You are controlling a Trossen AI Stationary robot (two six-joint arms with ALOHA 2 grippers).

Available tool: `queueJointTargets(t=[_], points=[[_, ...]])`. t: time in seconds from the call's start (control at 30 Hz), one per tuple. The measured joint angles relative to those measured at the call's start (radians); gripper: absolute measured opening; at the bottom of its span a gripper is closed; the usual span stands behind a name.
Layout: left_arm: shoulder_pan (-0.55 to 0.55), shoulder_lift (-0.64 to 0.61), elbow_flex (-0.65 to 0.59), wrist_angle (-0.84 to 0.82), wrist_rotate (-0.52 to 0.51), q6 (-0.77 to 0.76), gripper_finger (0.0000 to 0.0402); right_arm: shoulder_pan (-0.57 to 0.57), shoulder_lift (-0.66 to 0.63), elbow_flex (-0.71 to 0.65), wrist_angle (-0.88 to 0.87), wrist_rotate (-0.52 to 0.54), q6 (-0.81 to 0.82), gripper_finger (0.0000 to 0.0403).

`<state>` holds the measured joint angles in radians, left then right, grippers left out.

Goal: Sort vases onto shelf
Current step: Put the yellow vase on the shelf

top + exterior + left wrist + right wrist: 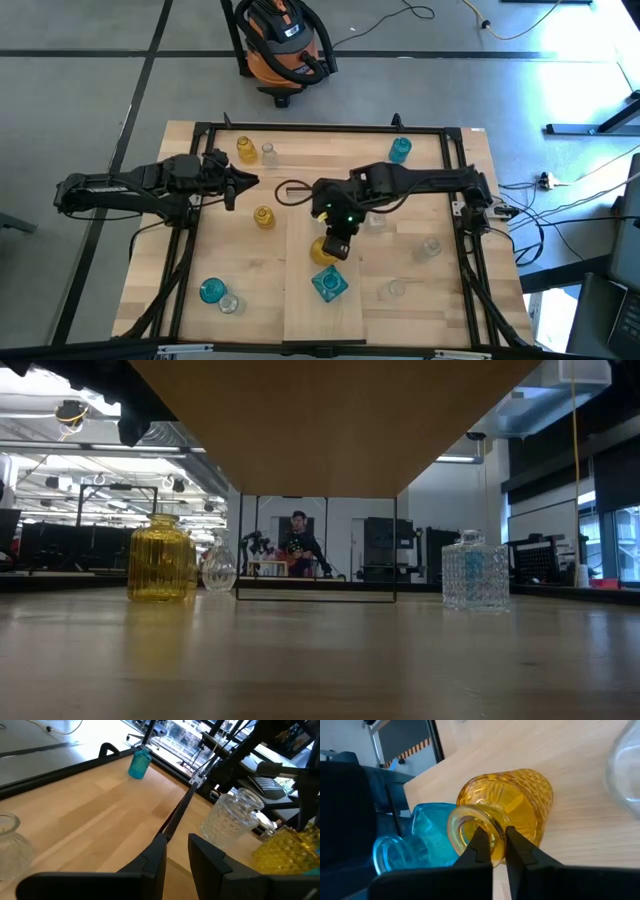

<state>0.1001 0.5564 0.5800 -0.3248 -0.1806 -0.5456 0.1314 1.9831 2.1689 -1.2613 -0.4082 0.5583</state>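
A: Logged the right gripper [335, 246] over the shelf [300, 305], about midway along the plank. Found it pinched nearly shut on the rim of the amber vase [520, 800], with one of its fingers [479, 846] at the mouth and the other against the outside of the neck.

B: Confirmed from above. Noted that amber vase just beside the teal square vase [329, 284], which stood on the shelf toward the near end. Could not tell whether the held vase touched the wood.

A: Checked the left gripper [243, 182] next. Found it off the shelf on the left side of the table [440, 300], parted by a narrow gap and holding nothing.

B: Agreed. Counted the loose vases off the shelf: an amber one [245, 148] and a clear one [268, 152] at the far left, another amber [263, 216] near the plank's left edge, a teal [211, 290] and a clear [231, 304] at the near left.

A: Added a teal one [400, 150] at the far right and three clear ones [430, 247] [396, 290] on the right side.
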Motion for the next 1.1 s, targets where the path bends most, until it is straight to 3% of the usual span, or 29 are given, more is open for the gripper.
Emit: queueJointTargets(t=[0.7,1.1], points=[[0.000,0.000,0.000,0.000,0.004,-0.001,0.0072,-0.008,0.000,0.000,-0.004,0.059,0.020,0.0030],[0.000,0.000,0.000,0.000,0.004,-0.001,0.0072,-0.024,0.000,0.000,-0.003,0.049,0.041,0.0114]])
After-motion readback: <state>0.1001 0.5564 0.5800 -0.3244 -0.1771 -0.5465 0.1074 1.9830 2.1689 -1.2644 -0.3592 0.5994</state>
